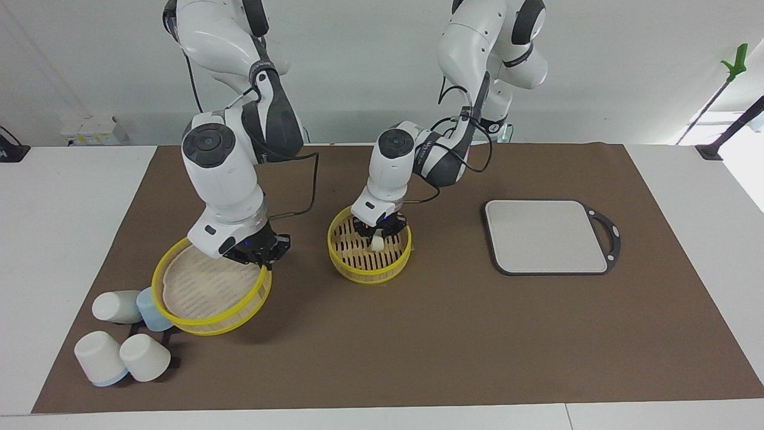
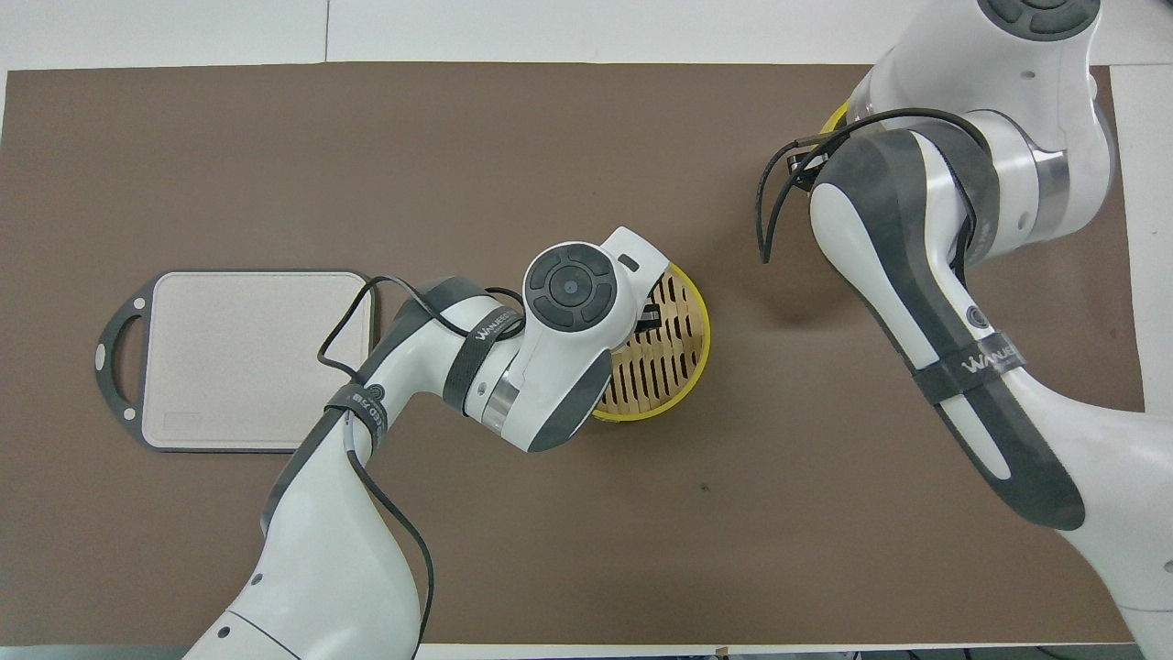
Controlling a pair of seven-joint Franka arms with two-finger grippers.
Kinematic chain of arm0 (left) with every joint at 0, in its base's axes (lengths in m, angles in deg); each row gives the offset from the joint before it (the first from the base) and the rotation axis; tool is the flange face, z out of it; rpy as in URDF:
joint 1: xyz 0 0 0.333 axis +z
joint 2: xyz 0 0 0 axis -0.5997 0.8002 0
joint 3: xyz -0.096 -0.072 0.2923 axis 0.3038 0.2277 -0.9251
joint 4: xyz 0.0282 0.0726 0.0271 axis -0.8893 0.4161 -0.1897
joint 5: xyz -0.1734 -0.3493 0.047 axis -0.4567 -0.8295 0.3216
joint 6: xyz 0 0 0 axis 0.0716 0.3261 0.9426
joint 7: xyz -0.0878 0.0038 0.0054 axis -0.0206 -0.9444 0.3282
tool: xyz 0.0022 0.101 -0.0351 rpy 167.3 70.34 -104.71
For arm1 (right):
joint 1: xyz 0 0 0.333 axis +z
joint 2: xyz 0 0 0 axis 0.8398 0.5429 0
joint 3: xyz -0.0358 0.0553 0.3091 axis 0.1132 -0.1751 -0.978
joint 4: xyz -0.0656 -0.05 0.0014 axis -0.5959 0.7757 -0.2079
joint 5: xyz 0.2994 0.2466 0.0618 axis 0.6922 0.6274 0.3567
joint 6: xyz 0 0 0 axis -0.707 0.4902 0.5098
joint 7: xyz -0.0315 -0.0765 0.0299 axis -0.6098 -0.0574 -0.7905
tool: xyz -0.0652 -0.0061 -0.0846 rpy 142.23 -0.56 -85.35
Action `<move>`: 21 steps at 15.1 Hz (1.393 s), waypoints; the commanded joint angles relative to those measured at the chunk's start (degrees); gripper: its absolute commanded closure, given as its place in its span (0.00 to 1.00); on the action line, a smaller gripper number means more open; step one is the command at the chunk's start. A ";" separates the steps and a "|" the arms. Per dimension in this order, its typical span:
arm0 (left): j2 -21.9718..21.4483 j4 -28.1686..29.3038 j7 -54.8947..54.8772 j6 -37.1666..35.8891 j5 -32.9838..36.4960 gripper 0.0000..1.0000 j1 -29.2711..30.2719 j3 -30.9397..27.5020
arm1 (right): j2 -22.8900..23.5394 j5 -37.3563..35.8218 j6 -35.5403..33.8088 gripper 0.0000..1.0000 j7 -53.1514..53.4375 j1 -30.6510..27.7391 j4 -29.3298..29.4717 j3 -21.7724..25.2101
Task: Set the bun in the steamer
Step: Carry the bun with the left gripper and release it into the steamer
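The steamer basket (image 1: pixel 369 261) with yellow rims stands mid-mat; in the overhead view (image 2: pixel 683 344) my left arm covers most of it. My left gripper (image 1: pixel 377 234) reaches down inside the basket, shut on the small cream bun (image 1: pixel 376 242), which hangs just over the slatted floor. The bun is hidden in the overhead view. My right gripper (image 1: pixel 261 255) is shut on the rim of the steamer lid (image 1: pixel 206 286) and holds it tilted over the mat beside the cups. In the overhead view only a yellow sliver of the lid (image 2: pixel 836 117) shows.
A flat grey board with black rim (image 1: pixel 546 236) lies bare toward the left arm's end, also in the overhead view (image 2: pixel 257 357). Several white and blue cups (image 1: pixel 119 334) lie at the right arm's end, partly under the lid.
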 commanded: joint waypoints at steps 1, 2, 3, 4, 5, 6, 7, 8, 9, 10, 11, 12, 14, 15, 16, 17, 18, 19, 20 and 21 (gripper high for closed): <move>0.15 0.53 0.26 1.37 0.83 0.66 -1.09 -1.19 | -1.45 -0.65 -0.06 1.00 -1.57 -0.78 -1.01 -0.53; 0.15 0.27 0.35 1.02 0.83 0.58 -1.09 -1.19 | -1.45 -0.65 -0.06 1.00 -1.57 -0.78 -1.02 -0.53; 0.07 0.18 1.39 0.93 0.83 0.45 -1.09 -1.19 | -1.45 -0.65 -0.06 1.00 -1.57 -0.78 -1.02 -0.53; 0.06 0.17 2.36 0.67 0.83 0.20 -1.09 -1.19 | -1.45 -0.57 -0.06 1.00 -1.48 -0.78 -1.02 -0.53; -0.20 0.26 2.54 0.06 0.83 0.00 -1.09 -1.11 | -1.45 -0.48 -0.06 1.00 -1.31 -0.78 -1.10 -0.62; -0.72 0.35 2.63 -0.90 0.83 0.00 -1.01 -1.10 | -1.45 -0.39 0.11 1.00 -1.13 -0.78 -1.10 -0.62; -2.12 0.35 2.63 -2.48 0.83 0.00 -0.74 -1.10 | -1.45 -0.30 0.20 1.00 -0.87 -0.52 -1.10 -0.62; -4.13 0.87 2.46 -3.71 0.75 0.00 -0.31 -1.02 | -1.53 -0.04 0.20 1.00 0.09 -0.25 -1.28 -0.62; -6.07 1.40 2.46 -5.38 0.40 0.00 0.05 -1.02 | -1.53 0.05 0.29 1.00 2.01 0.10 -1.45 -0.71; -8.00 1.75 2.37 -7.22 0.13 0.00 1.18 -1.02 | -1.62 -0.04 0.99 1.00 4.21 0.54 -1.54 -1.06; -10.28 1.93 2.37 -9.94 0.04 0.00 2.59 -0.93 | -1.62 -0.04 1.08 1.00 5.71 2.11 -1.54 -1.06; -12.31 1.85 2.20 -13.88 0.04 0.00 4.08 -1.02 | -1.71 -0.04 1.08 1.00 7.03 3.34 -1.63 -0.97; -15.56 1.32 1.49 -19.87 0.13 0.00 6.80 -1.28 | -2.06 -0.04 0.73 1.00 12.02 6.15 -1.72 -0.97; -17.32 1.40 0.80 -21.99 0.13 0.00 8.65 -1.45 | -2.06 -0.04 0.64 1.00 15.45 8.34 -1.72 -0.97; -18.99 1.41 -1.21 -24.18 0.13 0.00 11.10 -1.46 | -2.06 -0.13 0.73 1.00 19.31 11.23 -1.72 -0.89; -20.23 1.23 -3.50 -26.12 0.13 0.00 13.56 -1.54 | -2.06 0.13 0.82 1.00 22.65 13.18 -1.63 -0.97; -21.72 1.14 -6.13 -28.14 0.30 0.00 16.63 -1.63 | -2.06 0.49 1.17 1.00 26.43 15.28 -1.63 -1.06; -23.12 1.14 -8.77 -30.07 0.65 0.00 19.53 -1.63 | -1.89 0.49 1.17 1.00 29.51 17.57 -1.11 -0.97; -24.36 1.14 -12.19 -31.57 0.74 0.00 22.43 -1.72 | -1.36 0.40 1.26 1.00 31.72 19.24 -0.84 -1.06; -25.50 0.97 -15.87 -32.81 1.09 0.00 25.51 -1.72 | -0.58 0.23 1.87 1.00 34.78 21.00 -0.84 -1.06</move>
